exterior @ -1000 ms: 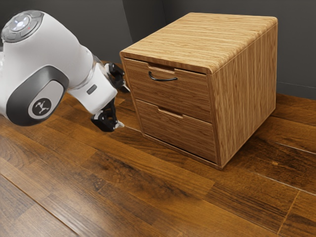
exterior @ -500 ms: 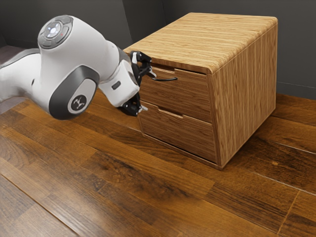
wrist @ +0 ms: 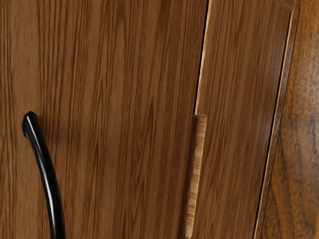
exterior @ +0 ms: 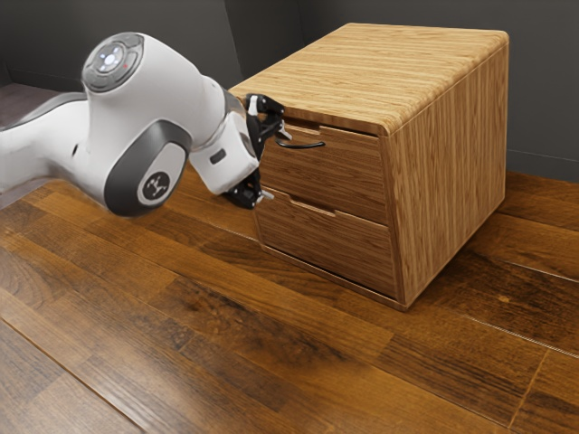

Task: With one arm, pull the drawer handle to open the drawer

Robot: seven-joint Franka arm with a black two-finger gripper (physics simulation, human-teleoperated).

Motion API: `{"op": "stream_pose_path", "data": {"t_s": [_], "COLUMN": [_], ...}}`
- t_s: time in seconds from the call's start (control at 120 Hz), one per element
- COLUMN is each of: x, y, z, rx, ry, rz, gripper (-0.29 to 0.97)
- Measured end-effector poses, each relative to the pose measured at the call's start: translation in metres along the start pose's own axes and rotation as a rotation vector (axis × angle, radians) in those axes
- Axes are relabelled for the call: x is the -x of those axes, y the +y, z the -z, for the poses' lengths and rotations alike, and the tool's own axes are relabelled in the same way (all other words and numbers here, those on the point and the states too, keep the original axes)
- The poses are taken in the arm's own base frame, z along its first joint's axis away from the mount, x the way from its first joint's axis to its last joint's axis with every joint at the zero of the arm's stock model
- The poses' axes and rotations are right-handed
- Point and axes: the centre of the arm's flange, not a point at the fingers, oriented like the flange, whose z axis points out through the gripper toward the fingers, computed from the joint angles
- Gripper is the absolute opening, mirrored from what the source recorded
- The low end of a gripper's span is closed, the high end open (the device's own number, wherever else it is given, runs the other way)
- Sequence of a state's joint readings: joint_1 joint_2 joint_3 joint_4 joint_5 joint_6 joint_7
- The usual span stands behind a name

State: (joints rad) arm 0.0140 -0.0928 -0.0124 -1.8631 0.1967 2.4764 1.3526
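A: End effector (exterior: 271,163) state?
B: Spread wide, close to the top drawer (exterior: 330,176) front, at its end toward the exterior view's left.
A: Drawer handle (exterior: 300,143)?
B: Just beside the upper finger (exterior: 270,117), toward the exterior view's right, not clasped. Flush drawer in cabinet (exterior: 434,154).

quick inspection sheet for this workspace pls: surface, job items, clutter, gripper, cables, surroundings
Surface: dark wooden plank floor; the cabinet stands on it.
Job's things: wooden cabinet with two drawers. The top drawer looks shut and has a black curved handle. The lower drawer is also shut.
Clutter: nothing seen.
Grippers: the gripper is up against the top drawer front, at the handle's end on the exterior view's left. Its fingers are spread apart and not closed on the handle.
Cables: nothing seen.
Surroundings: dark grey walls behind the cabinet.
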Motion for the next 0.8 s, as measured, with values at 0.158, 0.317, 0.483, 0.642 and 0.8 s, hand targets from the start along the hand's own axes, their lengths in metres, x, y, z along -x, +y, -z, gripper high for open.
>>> {"op": "stream_pose_path", "data": {"t_s": [0.158,0.317,0.483,0.642,0.8], "x": [0.001,0.009,0.017,0.017,0.011], "y": [-0.003,-0.005,-0.007,-0.008,-0.006], "z": [-0.008,-0.018,-0.025,-0.025,-0.029], "rx": [-0.003,0.000,0.001,-0.005,-0.001], "ry": [0.003,-0.002,-0.007,-0.001,0.009], "rz": [-0.002,0.008,0.020,0.027,0.023], "gripper": [0.68,0.68,0.68,0.68,0.69]}}
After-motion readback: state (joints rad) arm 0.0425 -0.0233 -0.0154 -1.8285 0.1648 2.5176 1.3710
